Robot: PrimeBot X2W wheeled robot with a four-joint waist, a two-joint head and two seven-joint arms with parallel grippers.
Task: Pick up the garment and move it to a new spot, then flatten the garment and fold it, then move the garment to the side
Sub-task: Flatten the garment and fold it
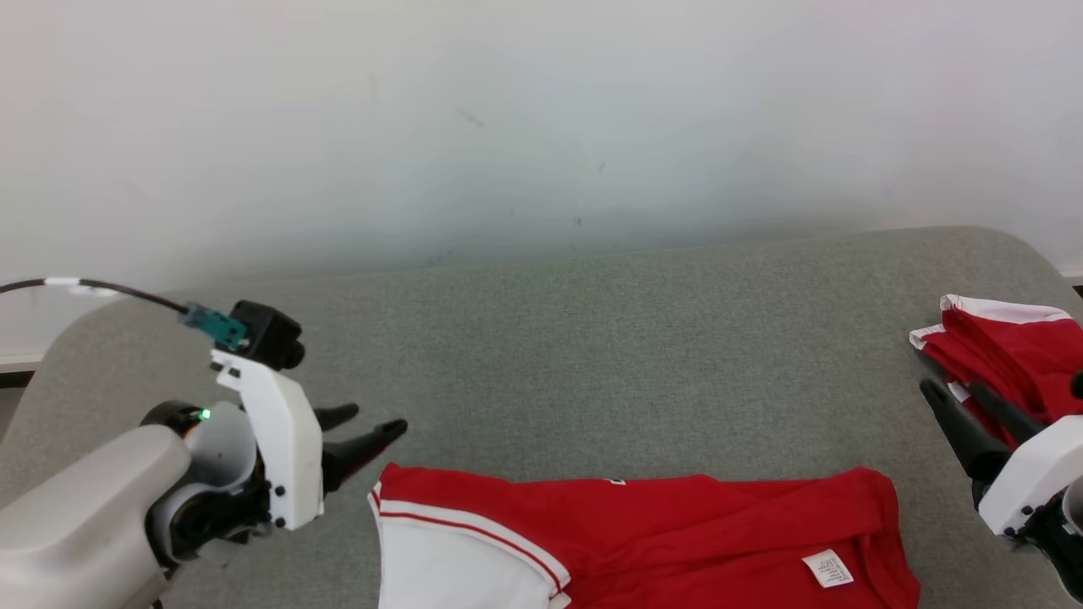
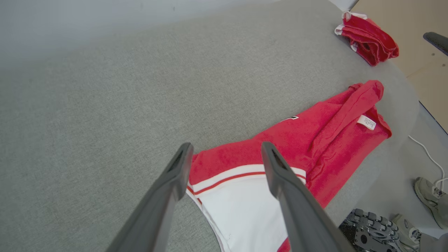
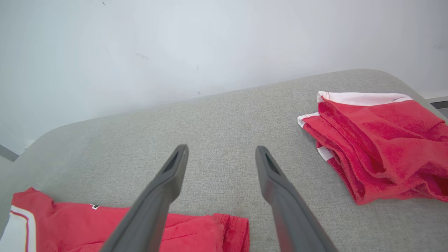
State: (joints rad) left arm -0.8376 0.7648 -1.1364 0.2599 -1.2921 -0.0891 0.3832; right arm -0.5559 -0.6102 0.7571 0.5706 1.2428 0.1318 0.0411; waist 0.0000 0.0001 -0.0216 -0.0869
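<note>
**A:** Starting nearest us, what is lying along the front edge of the table?

**B:** The garment. It is lying stretched out widthwise, red, and bunching a little at its right end. Its white panel, edged with a thin red stripe, is sitting at the left end. A small white label is showing face up near the right end.

**A:** And the left claw?

**B:** It is hovering just beside the garment's left corner, pointing across toward the middle of the table. Its two dark fingers are standing wide apart and gripping nothing.

**A:** The right claw?

**B:** It is hanging off the garment's right end, with its fingers pointing away from us. They too are spreading wide, with nothing between them and no cloth touching them.

**A:** What is sitting off the table on that side?

**B:** A person's shoe is resting on the floor past the table's right end, with a white cable trailing beside it.

**A:** Farther back?

**B:** Bare grey tabletop is running across the middle. At the far right corner a folded red cloth with white trim is lying in a layered stack, well apart from the garment. I cannot tell what sort of piece it is.

**A:** And behind everything?

**B:** A pale wall is rising directly behind the table's far edge.
</note>
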